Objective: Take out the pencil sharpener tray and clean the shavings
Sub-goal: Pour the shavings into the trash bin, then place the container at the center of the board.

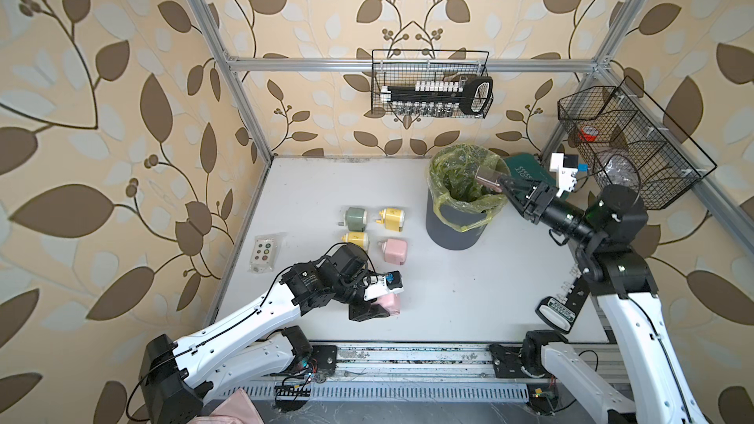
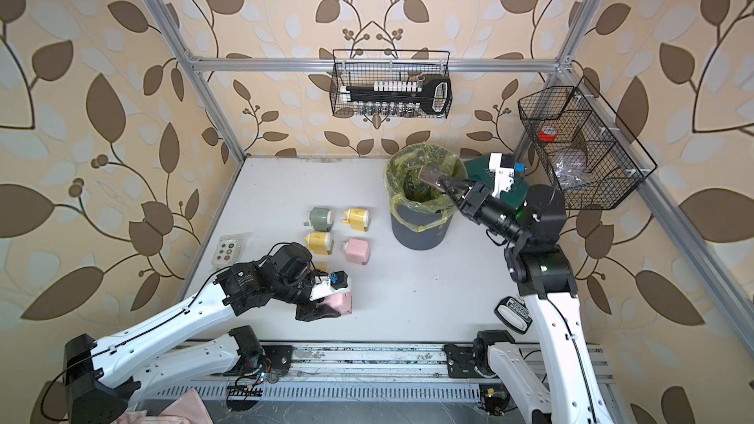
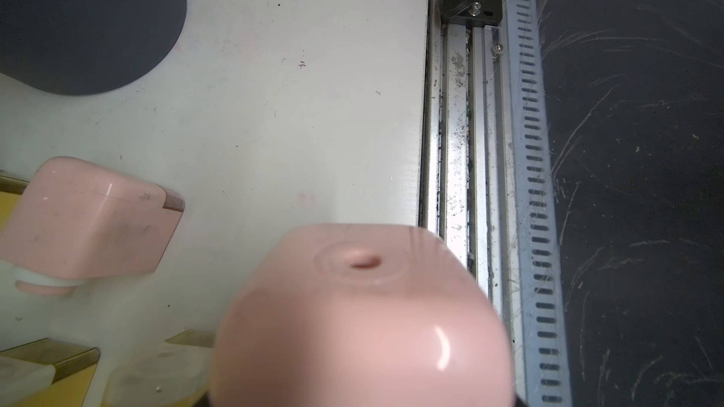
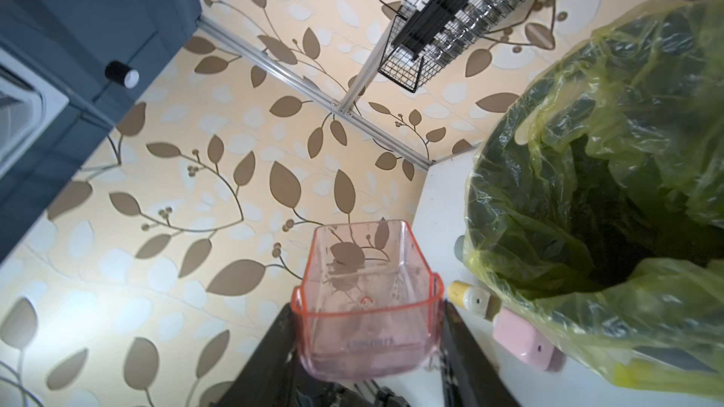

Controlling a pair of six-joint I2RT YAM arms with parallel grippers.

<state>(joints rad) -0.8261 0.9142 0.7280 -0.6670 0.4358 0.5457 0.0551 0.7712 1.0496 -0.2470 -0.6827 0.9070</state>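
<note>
My right gripper (image 1: 504, 183) is shut on the translucent pink tray (image 1: 487, 178), held above the right rim of the grey bin (image 1: 457, 226) with its yellow-green bag. In the right wrist view the tray (image 4: 368, 299) sits between the black fingers (image 4: 274, 346), and through its clear walls it looks empty. The shavings are out of view. My left gripper (image 1: 377, 311) is shut on a pink pencil sharpener (image 1: 391, 304) near the table's front. That sharpener (image 3: 360, 326) takes up the bottom middle of the left wrist view and hides the fingers there.
Green (image 1: 355, 218), two yellow (image 1: 392, 219) (image 1: 355, 239) and one pink (image 1: 393, 250) sharpeners stand left of the bin. A button box (image 1: 265, 254) lies at the left edge. Wire baskets hang on the back wall (image 1: 432, 83) and right (image 1: 628, 144). A dark green box (image 1: 526, 169) sits to the right of the bin.
</note>
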